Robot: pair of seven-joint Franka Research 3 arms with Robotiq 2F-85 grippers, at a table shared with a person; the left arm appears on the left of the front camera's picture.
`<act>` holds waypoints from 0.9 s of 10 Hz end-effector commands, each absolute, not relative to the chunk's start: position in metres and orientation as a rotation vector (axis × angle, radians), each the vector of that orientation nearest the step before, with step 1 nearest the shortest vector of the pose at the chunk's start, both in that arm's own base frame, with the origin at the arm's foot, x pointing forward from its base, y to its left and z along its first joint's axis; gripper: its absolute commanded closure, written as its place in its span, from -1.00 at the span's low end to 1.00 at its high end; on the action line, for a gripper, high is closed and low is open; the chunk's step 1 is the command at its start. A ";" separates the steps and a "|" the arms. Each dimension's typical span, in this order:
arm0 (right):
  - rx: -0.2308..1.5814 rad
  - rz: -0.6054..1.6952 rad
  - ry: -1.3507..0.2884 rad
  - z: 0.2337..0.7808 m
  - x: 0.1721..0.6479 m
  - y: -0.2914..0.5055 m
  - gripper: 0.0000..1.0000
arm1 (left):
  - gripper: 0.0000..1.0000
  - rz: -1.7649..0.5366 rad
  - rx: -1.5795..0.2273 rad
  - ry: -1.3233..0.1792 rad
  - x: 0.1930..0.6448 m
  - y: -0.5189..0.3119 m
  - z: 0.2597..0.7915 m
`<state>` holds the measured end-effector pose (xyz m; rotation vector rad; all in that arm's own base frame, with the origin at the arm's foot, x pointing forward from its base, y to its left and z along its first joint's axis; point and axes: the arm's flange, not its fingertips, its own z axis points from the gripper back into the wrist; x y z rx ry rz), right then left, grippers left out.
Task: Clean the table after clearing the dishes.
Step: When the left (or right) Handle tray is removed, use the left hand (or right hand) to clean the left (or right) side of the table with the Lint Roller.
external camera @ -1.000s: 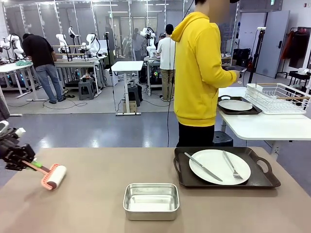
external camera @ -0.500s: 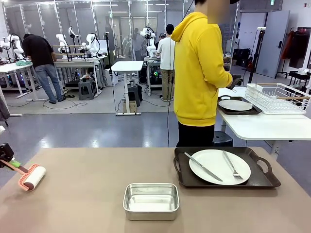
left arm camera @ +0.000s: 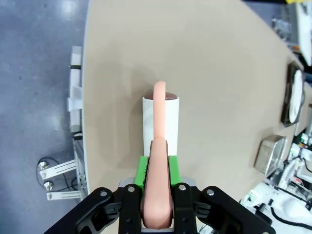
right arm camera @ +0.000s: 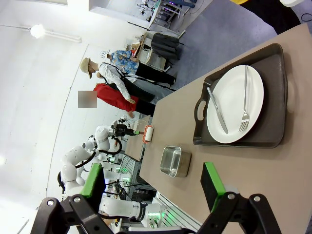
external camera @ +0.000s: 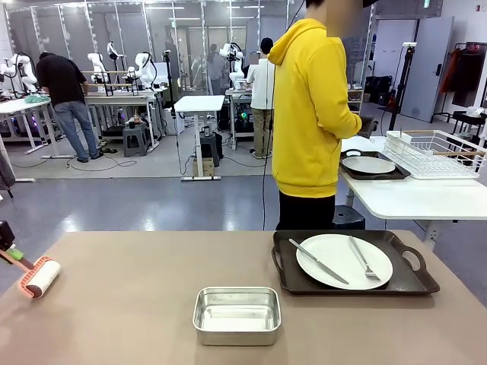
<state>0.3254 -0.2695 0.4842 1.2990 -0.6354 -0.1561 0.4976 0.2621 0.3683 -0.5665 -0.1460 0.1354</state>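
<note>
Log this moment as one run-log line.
left gripper: shut on lint roller, near table's left edge | right gripper: open | tray with plate, knife, fork: on table

Two plates (external camera: 344, 261) (external camera: 368, 164), two trays (external camera: 283, 272) (external camera: 396, 176), one knife (external camera: 318, 261), one fork (external camera: 360, 258), one pan (external camera: 199, 316), one roller (external camera: 42, 277).
</note>
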 end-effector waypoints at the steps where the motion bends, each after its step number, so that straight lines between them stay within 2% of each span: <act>1: 1.304 -0.152 -0.640 0.486 0.323 -0.269 -1.00 | 0.59 0.180 -0.444 -0.149 0.489 0.240 0.388; 4: 1.304 -0.152 -0.640 0.486 0.323 -0.269 -1.00 | 0.59 0.208 -0.311 -0.188 0.483 0.195 0.442; 7: 1.304 -0.152 -0.640 0.486 0.323 -0.269 -1.00 | 0.59 0.248 -0.205 -0.191 0.477 0.155 0.471; 9: 1.304 -0.152 -0.640 0.486 0.323 -0.269 -1.00 | 0.59 0.211 -0.254 -0.191 0.488 0.162 0.471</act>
